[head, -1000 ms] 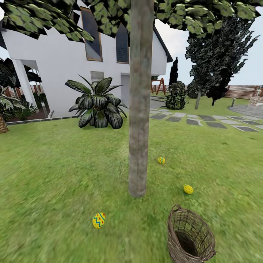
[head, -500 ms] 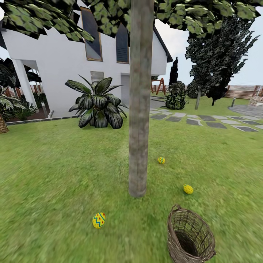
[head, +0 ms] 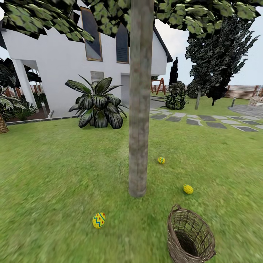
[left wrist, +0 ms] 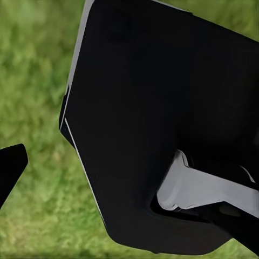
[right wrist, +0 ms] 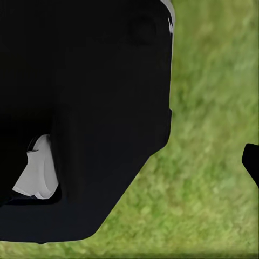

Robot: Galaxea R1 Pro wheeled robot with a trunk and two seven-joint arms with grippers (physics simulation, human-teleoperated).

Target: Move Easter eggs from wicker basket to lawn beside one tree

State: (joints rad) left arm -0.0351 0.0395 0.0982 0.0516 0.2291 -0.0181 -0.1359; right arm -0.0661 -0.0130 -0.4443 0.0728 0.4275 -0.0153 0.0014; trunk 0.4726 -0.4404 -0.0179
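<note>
Standing at the centre of the head view: the tree (head: 138, 109), straight mottled grey-brown trunk rising out of the top edge, leaves across the upper frame

Lawn (head: 54, 175): short green grass over the lower two thirds of the head view

Wicker basket (head: 190, 233): lower right of the frame, brown open weave, tipped so its dark mouth faces the viewer, small loop handle at its upper left rim; no egg can be seen inside it

Easter eggs, three, all on the grass and outside the basket:
- first egg (head: 98, 220), lower left of the trunk base, yellow with blue zigzag and red marks, well apart from the basket
- second egg (head: 188, 189), right of the trunk base, just above the basket
- third egg (head: 161, 160), right of the trunk and higher in the frame, near it

Background: white gabled house (head: 54, 54) upper left; broad-leaved dark plant (head: 96, 104) left of the trunk; grey stepping stones (head: 204, 120) at mid right; dark cypress (head: 219, 54) upper right; slatted fence (head: 241, 91) at far right

Left wrist view: large black housing (left wrist: 162, 124) with a pale grey part, blurred grass behind; left claw state cannot be told

Right wrist view: black housing (right wrist: 81, 108) with a pale grey part, grass alongside; right claw state cannot be told
</note>
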